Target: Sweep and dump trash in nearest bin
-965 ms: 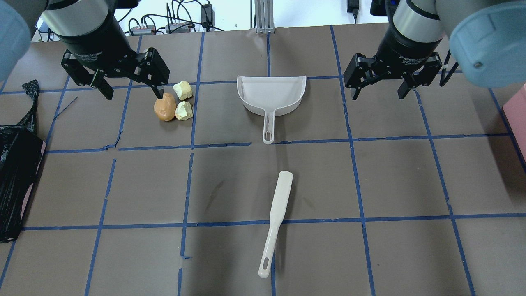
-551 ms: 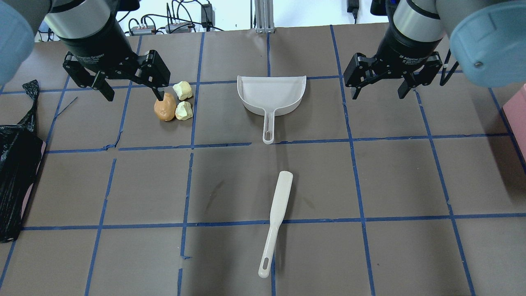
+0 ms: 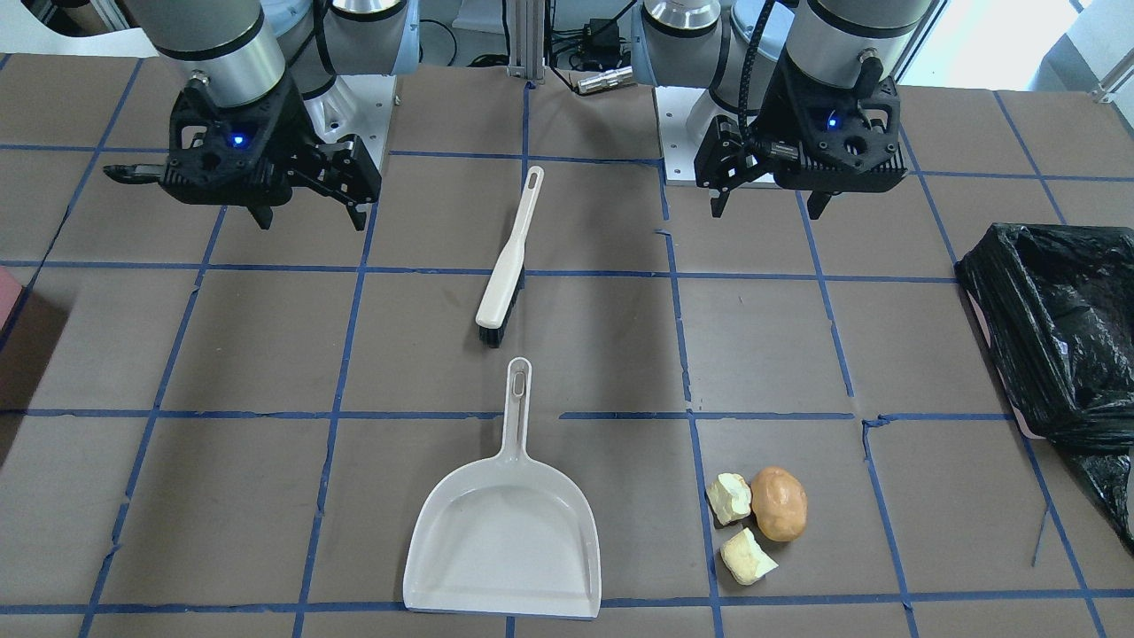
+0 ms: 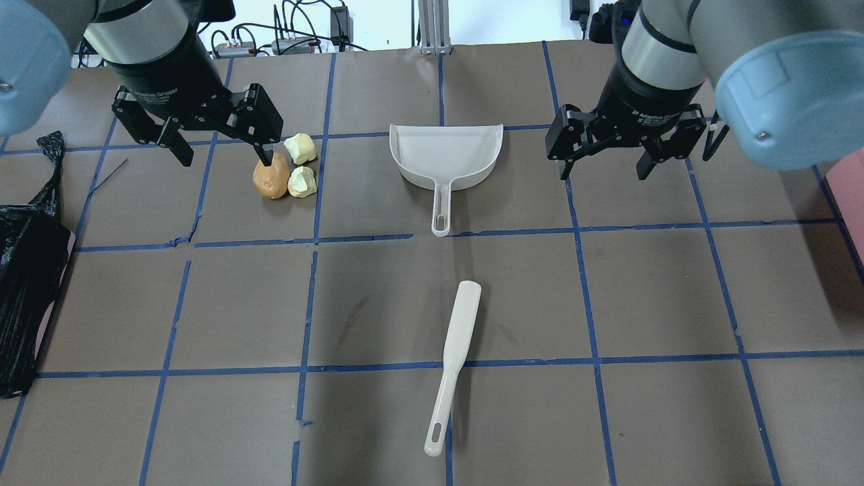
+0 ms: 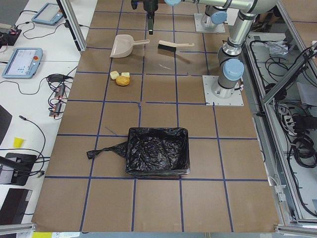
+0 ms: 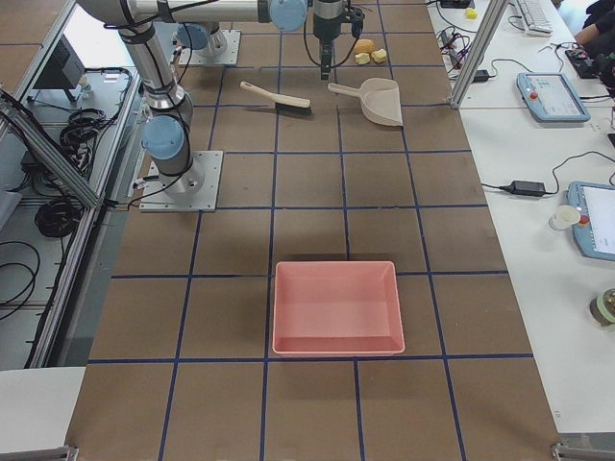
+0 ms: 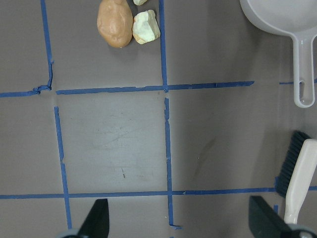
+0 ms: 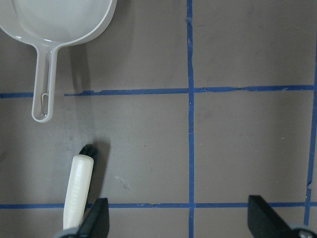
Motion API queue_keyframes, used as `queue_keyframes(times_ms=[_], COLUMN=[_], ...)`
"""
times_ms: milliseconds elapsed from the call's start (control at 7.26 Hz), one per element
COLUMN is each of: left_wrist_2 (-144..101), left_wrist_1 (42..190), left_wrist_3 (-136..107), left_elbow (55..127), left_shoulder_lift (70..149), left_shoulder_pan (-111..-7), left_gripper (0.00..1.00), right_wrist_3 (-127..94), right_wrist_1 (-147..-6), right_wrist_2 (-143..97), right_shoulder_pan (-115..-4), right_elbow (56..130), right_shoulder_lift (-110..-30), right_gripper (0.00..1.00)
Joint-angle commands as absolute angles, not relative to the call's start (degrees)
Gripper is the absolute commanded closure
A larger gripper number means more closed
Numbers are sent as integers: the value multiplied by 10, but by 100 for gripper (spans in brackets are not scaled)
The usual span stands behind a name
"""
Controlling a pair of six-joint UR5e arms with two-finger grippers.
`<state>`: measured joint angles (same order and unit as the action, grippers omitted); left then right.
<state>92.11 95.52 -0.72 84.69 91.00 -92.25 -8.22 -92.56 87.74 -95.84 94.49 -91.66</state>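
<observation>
Okay, the crinkled black-bagged bin [image 4: 27, 270] lies well outward of the left claw [image 4: 226, 158], cut off at the overhead edge. Left claw is wide open, empty, hanging above the table. Trash sits ahead of it, well apart: orange-brown potato-like lump [image 4: 270, 181] bunched with two pale yellow foam chunks [image 4: 301, 148]. White plastic dustpan [image 4: 445, 155] is ahead and inward of both claws, handle pointing back. Cream long-handled brush [image 4: 455, 344] lies between the claws, long axis fore-aft, bristles toward the dustpan. Right claw [image 4: 603, 174] looks marginally nearer it, also wide, empty. Bristles are hidden overhead; claw height is hard to judge. Pink tray [image 6: 336, 307] sits far outward.
</observation>
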Motion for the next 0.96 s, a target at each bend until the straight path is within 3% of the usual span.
queue_keyframes(times_ms=[0, 413, 827], left_wrist_2=[920, 922, 918], left_wrist_1=[955, 954, 873], left_wrist_3=[-11, -5, -6], left_elbow=[851, 858, 902], left_shoulder_lift=[911, 911, 921], left_shoulder_pan=[-923, -922, -924], left_gripper=[0, 0, 0], right_wrist_3=[-144, -127, -15], right_wrist_1=[-977, -998, -996], right_wrist_2=[883, 888, 889], right_shoulder_pan=[-1012, -1001, -884], right_elbow=[1003, 1020, 985], right_shoulder_lift=[-932, -931, -934], right_gripper=[0, 0, 0])
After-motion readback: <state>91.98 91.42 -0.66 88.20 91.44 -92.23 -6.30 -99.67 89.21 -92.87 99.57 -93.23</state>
